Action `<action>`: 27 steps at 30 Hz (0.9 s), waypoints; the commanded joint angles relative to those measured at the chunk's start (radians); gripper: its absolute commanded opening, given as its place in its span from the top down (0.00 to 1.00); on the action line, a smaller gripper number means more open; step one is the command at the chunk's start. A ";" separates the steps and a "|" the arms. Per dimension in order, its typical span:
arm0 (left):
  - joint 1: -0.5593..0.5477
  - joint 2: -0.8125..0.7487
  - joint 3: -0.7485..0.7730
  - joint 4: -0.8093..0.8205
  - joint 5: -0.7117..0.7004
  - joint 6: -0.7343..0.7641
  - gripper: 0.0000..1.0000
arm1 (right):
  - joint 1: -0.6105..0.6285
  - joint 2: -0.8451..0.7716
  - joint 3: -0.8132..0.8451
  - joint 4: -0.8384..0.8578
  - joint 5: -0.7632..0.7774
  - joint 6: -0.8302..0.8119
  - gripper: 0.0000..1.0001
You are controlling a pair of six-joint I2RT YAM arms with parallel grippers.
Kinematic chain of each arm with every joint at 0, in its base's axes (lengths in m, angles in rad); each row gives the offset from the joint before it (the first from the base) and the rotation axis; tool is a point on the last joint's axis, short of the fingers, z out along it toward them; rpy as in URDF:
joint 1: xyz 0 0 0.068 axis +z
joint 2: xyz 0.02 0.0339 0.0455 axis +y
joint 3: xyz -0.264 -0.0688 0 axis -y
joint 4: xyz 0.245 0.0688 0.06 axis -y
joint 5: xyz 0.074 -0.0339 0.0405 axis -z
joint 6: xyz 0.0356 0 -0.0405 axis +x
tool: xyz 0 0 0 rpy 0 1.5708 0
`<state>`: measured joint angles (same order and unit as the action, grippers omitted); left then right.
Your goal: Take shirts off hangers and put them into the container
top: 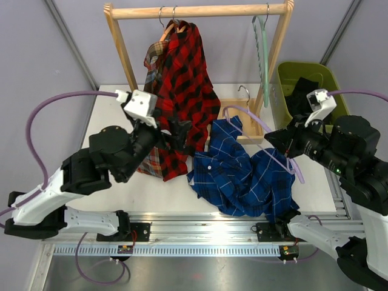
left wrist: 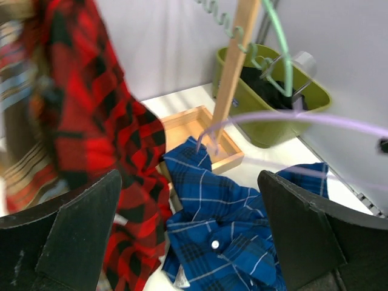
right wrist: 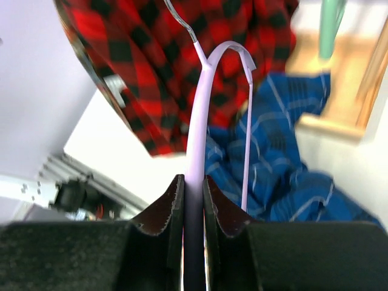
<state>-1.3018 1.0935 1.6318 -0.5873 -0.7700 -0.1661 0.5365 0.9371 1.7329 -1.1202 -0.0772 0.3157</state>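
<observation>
While right jaws pinch the lilac hanger (right wrist: 195,121), left jaws gape beside hanging red shirt (top: 185,73).

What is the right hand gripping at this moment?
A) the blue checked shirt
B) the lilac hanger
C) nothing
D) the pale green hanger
B: the right wrist view shows the right hand pinched shut on one arm of the lilac hanger.

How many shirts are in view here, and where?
4. The red-black plaid shirt hangs on the rail, the brown-tan plaid shirt beside it, partly hidden; the blue check shirt lies on the table; the black shirt sits in the green bin.
</observation>
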 commanded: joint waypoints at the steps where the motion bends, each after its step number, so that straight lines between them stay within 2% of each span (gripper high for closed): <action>1: -0.011 -0.027 -0.068 -0.043 -0.080 -0.107 0.01 | 0.003 0.006 -0.007 0.215 0.045 -0.023 1.00; 7: -0.017 -0.096 -0.130 -0.152 -0.092 -0.228 0.01 | 0.002 0.068 -0.003 0.334 0.131 -0.040 1.00; 13: -0.027 -0.176 -0.210 -0.192 -0.077 -0.299 0.01 | 0.003 0.169 0.050 0.450 0.231 -0.075 1.00; 22: -0.028 -0.236 -0.247 -0.255 -0.078 -0.358 0.01 | 0.005 0.382 0.282 0.503 0.307 -0.121 1.00; 27: -0.030 -0.273 -0.257 -0.282 -0.089 -0.375 0.01 | 0.005 0.437 0.346 0.530 0.343 -0.133 1.00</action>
<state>-1.3239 0.8391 1.3842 -0.8692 -0.8196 -0.5018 0.5365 1.3693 2.0148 -0.7044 0.2058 0.2134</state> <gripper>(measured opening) 0.987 0.206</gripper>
